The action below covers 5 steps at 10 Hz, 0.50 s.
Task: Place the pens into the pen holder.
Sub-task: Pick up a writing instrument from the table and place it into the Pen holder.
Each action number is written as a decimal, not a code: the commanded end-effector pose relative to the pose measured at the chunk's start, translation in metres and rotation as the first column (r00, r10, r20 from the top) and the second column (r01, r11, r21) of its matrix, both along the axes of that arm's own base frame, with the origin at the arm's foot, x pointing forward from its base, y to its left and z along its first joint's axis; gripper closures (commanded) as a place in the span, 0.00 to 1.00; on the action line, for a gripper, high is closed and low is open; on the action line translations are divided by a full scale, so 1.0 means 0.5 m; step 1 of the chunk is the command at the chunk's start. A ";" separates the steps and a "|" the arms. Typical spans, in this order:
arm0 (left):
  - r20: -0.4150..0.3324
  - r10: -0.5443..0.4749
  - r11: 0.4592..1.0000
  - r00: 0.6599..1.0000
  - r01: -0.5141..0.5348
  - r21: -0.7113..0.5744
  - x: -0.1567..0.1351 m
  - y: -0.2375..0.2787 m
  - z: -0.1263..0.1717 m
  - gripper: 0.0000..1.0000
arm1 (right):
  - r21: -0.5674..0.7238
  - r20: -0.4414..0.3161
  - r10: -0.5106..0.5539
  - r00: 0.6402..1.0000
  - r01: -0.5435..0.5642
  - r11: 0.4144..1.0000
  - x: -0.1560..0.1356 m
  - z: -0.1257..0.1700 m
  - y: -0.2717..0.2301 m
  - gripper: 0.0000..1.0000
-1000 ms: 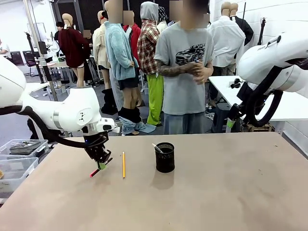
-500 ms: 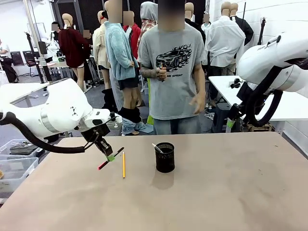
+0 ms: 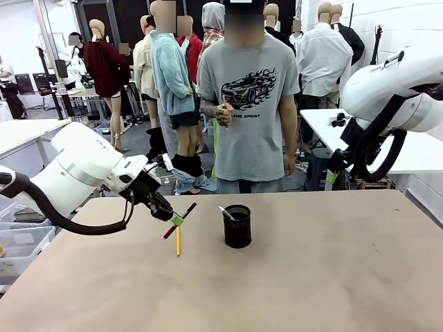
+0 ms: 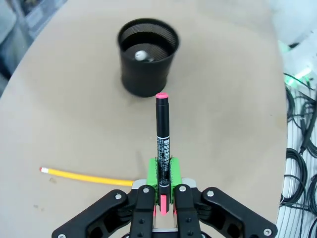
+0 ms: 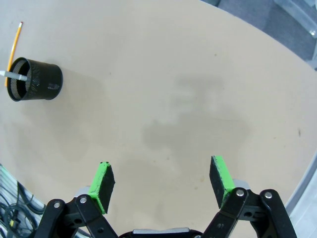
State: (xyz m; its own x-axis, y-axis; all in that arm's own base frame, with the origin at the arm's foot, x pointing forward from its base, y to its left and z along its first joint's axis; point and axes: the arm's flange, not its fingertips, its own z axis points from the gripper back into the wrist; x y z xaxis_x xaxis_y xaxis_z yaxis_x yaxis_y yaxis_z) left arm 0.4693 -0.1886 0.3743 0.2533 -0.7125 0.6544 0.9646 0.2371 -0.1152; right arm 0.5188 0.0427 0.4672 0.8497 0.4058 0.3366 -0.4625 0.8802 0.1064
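My left gripper (image 3: 176, 220) (image 4: 162, 171) is shut on the black pen with the pink-red end (image 3: 181, 219) (image 4: 163, 128), held in the air left of the black mesh pen holder (image 3: 237, 226) (image 4: 147, 56); in the left wrist view the pen's pink tip points toward the holder. The white-grey pen (image 3: 226, 213) (image 4: 141, 55) stands inside the holder (image 5: 35, 79). The yellow pencil (image 3: 177, 238) (image 4: 86, 176) lies flat on the table below the held pen. My right gripper (image 5: 162, 181) hangs open high over bare table, nothing between its fingers.
A person in a grey T-shirt (image 3: 250, 97) stands at the far edge behind the holder, hands off the table. Clear plastic bins (image 3: 17, 242) sit off the table's left edge. The right half of the tabletop (image 3: 346, 263) is bare.
My left gripper has lifted the black pen off the table and carried it up and right toward the holder, tilting it. The person shifted hands. The right arm stayed still.
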 end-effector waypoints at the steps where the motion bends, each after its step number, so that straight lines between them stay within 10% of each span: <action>1: 0.001 -0.089 0.993 0.996 0.089 -0.077 0.006 0.029 -0.021 1.00 | -0.004 0.012 0.010 1.000 -0.010 1.000 0.002 -0.001 -0.003 0.04; 5: 0.087 -0.106 0.972 0.991 0.121 -0.202 0.024 0.015 -0.026 1.00 | -0.004 0.012 0.010 1.000 -0.010 1.000 0.002 -0.001 -0.003 0.04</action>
State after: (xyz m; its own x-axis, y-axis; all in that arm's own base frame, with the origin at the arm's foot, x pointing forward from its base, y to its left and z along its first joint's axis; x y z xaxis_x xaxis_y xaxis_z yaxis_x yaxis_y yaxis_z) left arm 0.4740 -0.1785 0.3662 0.1331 -0.6323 0.7632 0.9908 0.1035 -0.0871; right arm 0.5188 0.0427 0.4672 0.8497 0.4058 0.3366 -0.4625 0.8802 0.1064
